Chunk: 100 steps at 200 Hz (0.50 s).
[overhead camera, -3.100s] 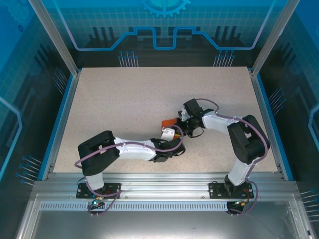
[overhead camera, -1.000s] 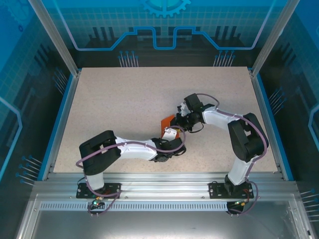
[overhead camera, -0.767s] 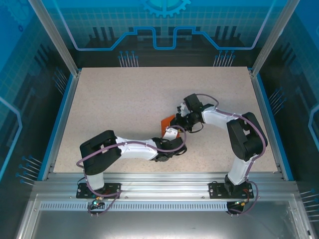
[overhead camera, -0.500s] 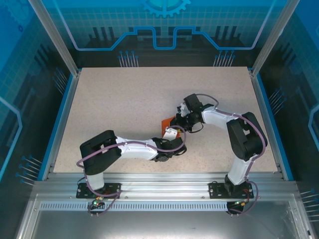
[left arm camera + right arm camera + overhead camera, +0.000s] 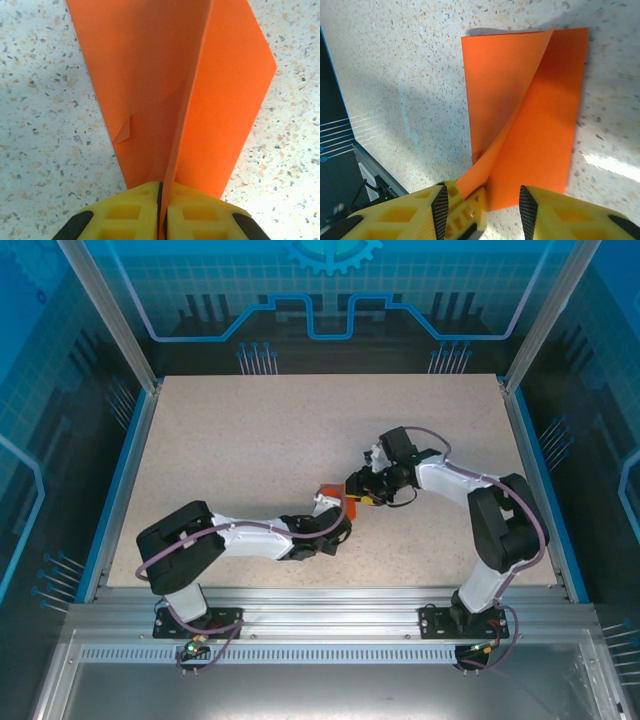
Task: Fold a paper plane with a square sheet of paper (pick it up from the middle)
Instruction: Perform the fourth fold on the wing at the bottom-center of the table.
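The orange sheet of paper (image 5: 150, 75) is folded into a narrow creased shape, two flaps lying on the table and a centre fold standing up. My left gripper (image 5: 162, 210) is shut on that standing fold at its near end. In the right wrist view the paper (image 5: 535, 125) spreads away from my right gripper (image 5: 483, 205), which stands open around the fold's end and around one yellow finger of the left gripper (image 5: 472, 212). From above, the paper (image 5: 331, 492) peeks out between the left gripper (image 5: 340, 506) and the right gripper (image 5: 360, 490), near the table's middle.
The speckled table (image 5: 250, 440) has free room to the left, to the far side and to the right of the arms. Blue rails (image 5: 118, 485) edge it at both sides, and the aluminium frame (image 5: 320, 600) runs along the near edge.
The right gripper's jaws have opened off the paper and drawn slightly up. The left arm has swung its elbow leftwards while closing on the fold.
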Tool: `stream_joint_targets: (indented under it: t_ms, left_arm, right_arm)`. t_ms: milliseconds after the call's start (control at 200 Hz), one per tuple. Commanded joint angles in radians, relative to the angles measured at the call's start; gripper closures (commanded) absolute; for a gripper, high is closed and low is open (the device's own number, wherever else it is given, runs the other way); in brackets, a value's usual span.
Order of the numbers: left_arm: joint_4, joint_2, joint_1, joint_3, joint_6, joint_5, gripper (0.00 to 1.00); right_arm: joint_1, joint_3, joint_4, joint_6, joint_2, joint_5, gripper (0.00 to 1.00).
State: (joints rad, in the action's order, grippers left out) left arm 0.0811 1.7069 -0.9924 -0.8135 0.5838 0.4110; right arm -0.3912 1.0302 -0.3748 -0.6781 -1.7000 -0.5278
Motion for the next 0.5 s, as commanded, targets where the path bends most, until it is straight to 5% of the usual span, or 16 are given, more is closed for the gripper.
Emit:
stream_joint_targets:
  t_ms: [0, 160, 385, 495]
  left_arm:
    - [-0.096, -0.032, 0.025, 0.042, -0.011, -0.136, 0.87]
    - [-0.191, -0.037, 0.066, 0.096, 0.020, -0.238, 0.87]
    - [-0.272, -0.059, 0.111, 0.161, 0.048, -0.320, 0.87]
    - [-0.293, -0.059, 0.121, 0.180, 0.061, -0.340, 0.87]
  right_arm:
    - [0.032, -0.040, -0.027, 0.021, 0.064, 0.002, 0.52]
    - [0.033, -0.071, -0.019, 0.041, 0.100, -0.019, 0.54]
    - [-0.030, -0.060, 0.005, 0.055, 0.058, -0.052, 0.79]
    - [-0.069, -0.033, 0.030, 0.044, 0.018, -0.059, 0.84]
